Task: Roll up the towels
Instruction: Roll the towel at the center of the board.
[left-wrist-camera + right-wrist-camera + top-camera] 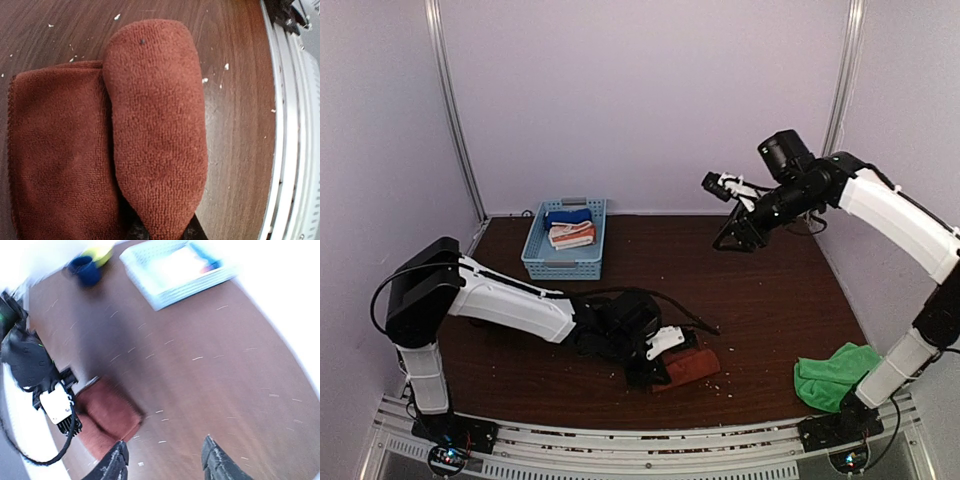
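The rust towel [688, 366] lies near the table's front edge. In the left wrist view its rolled part [155, 130] lies beside a flat part [55, 150]. My left gripper [162, 231] is shut on the near end of the roll, low on the table [645, 372]. A green towel [832, 375] lies crumpled at the front right, beside the right arm's base. My right gripper [732, 238] hangs high over the back right of the table. Its view is blurred; it stands open [165, 442] with nothing between the fingers, and the rust towel [107, 415] shows far below.
A light blue basket [536, 262] stands at the back left, holding a blue cloth [567, 215] and a white-and-orange striped cloth [572, 236]. White crumbs dot the wood around the rust towel. A metal rail [290, 150] runs along the front edge.
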Action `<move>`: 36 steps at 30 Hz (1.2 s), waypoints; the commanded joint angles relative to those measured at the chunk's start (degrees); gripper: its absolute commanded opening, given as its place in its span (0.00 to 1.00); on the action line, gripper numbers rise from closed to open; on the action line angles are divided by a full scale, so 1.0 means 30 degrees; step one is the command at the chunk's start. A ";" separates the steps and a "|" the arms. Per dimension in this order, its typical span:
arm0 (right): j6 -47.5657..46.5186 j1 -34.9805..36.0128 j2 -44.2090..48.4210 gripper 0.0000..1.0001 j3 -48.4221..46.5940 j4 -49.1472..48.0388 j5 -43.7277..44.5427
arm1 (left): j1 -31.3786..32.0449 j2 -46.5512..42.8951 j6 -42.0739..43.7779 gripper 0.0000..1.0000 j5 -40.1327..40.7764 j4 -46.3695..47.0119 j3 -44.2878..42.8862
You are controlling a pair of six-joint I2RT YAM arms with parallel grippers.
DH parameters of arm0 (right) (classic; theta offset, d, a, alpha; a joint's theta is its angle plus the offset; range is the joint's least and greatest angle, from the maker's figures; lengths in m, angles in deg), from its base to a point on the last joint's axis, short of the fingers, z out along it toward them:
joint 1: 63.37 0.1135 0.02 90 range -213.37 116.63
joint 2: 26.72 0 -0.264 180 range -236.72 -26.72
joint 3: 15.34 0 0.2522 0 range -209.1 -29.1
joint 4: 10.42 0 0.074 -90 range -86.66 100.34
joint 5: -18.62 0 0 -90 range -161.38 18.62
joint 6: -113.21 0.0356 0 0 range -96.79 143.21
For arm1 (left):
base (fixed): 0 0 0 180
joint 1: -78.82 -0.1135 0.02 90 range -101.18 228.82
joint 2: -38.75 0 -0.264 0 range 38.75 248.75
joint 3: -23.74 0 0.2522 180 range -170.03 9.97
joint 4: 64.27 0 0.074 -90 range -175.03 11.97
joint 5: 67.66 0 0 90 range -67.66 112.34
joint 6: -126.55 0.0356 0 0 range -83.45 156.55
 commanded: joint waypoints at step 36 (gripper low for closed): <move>-0.6303 1.0270 -0.0567 0.60 1.3686 -1.1309 0.9386 | -0.3840 0.4722 -0.2721 0.20 -0.8534 -0.0416 -0.1124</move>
